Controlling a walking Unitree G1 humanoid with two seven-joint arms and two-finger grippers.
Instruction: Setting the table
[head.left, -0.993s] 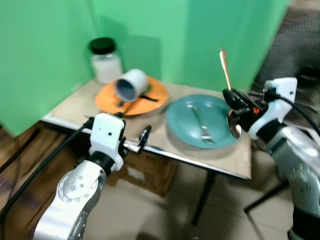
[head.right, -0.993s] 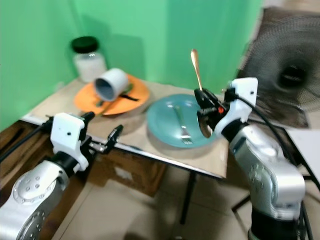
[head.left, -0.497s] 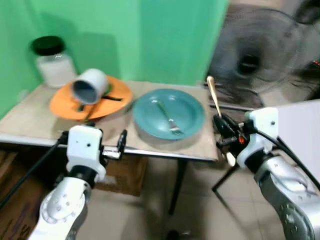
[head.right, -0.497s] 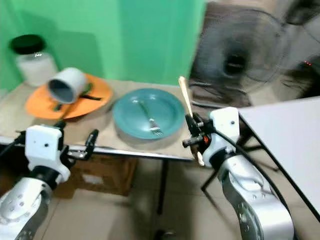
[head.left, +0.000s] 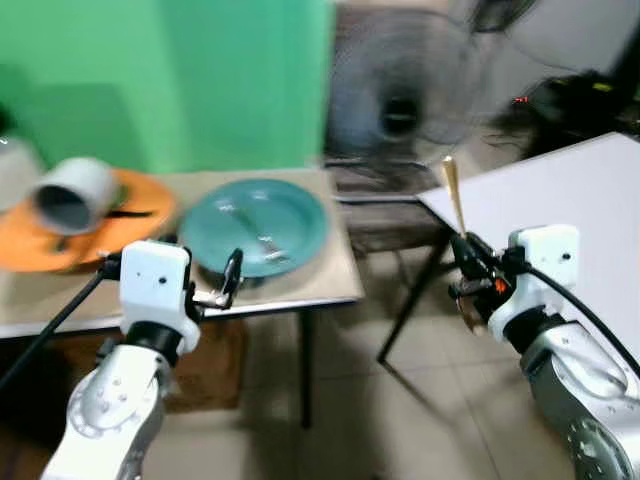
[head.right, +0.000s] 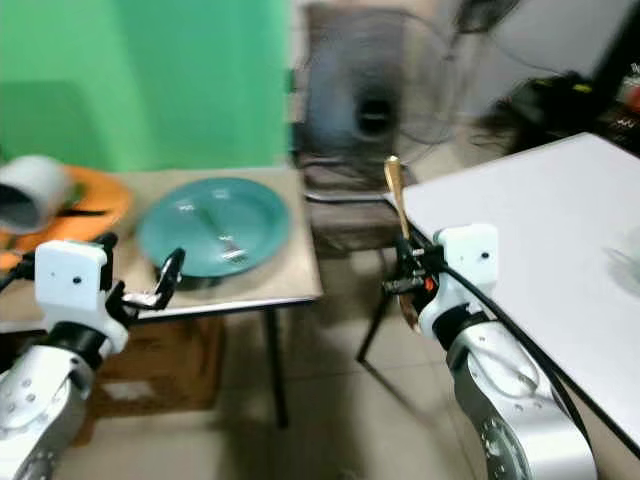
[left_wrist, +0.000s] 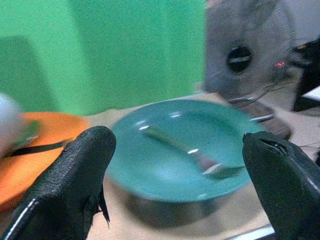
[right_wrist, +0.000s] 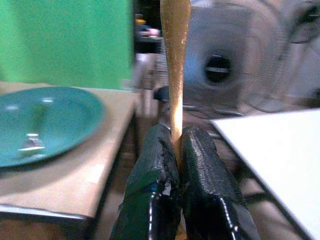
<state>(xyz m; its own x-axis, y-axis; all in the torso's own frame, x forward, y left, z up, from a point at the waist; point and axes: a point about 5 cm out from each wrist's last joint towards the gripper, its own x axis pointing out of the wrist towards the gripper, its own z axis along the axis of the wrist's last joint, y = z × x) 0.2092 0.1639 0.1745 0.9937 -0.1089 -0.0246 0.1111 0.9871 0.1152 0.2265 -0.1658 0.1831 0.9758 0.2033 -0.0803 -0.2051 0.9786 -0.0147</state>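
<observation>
Gold spoon (right_wrist: 175, 70) clamped upright by right gripper (right_wrist: 172, 150); slip risked while walking. Left gripper (left_wrist: 175, 165) fingers apart, empty.

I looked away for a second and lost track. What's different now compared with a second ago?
The robot has turned to its right: the beige table has slid leftward in view and a white table has come in. The right gripper still clamps the golden spoon, handle up. The left gripper stays open, and the fork still lies in the teal plate.
</observation>
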